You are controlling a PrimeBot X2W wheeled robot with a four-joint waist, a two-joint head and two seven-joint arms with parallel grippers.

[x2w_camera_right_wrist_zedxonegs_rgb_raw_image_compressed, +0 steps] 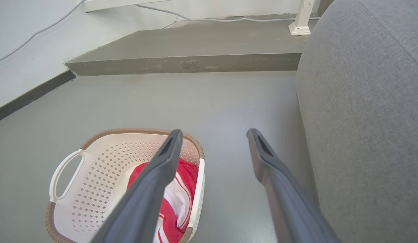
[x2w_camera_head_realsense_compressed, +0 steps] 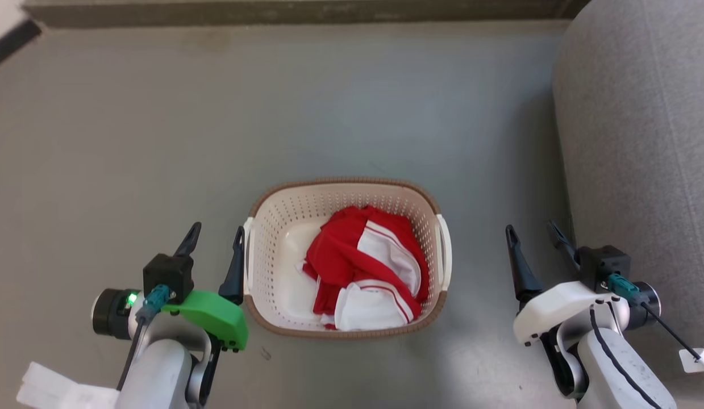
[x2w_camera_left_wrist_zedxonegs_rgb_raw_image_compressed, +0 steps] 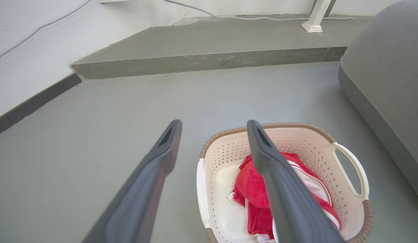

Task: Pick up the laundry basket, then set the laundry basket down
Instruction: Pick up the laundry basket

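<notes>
We see the basket [x2w_camera_head_realsense_compressed: 329,205] on the floor [x2w_camera_head_realsense_compressed: 158,113] between the grippers, red-and-white clothes [x2w_camera_head_realsense_compressed: 363,267] inside. Left gripper [x2w_camera_head_realsense_compressed: 217,229] open, just beside the basket's handle [x2w_camera_head_realsense_compressed: 248,255]. Right gripper [x2w_camera_head_realsense_compressed: 530,228] open, well apart from it, near the sofa [x2w_camera_head_realsense_compressed: 641,142]. Wrist views add a step [x2w_camera_left_wrist_zedxonegs_rgb_raw_image_compressed: 202,62] and cable [x2w_camera_left_wrist_zedxonegs_rgb_raw_image_compressed: 229,17] beyond.

The basket [x2w_camera_head_realsense_compressed: 283,227] is smooth cream plastic with a faint sheen. Its walls are pierced with small holes, and its brown rim [x2w_camera_head_realsense_compressed: 346,182] is moulded to look woven. Inside lies soft, crumpled red and white cloth [x2w_camera_head_realsense_compressed: 363,267]. The grey floor [x2w_camera_head_realsense_compressed: 329,113] is smooth and matt. The sofa [x2w_camera_head_realsense_compressed: 641,142] is covered in coarse grey woven fabric. The left claw [x2w_camera_head_realsense_compressed: 217,229] and right claw [x2w_camera_head_realsense_compressed: 530,227] have matt dark plastic fingers.
</notes>
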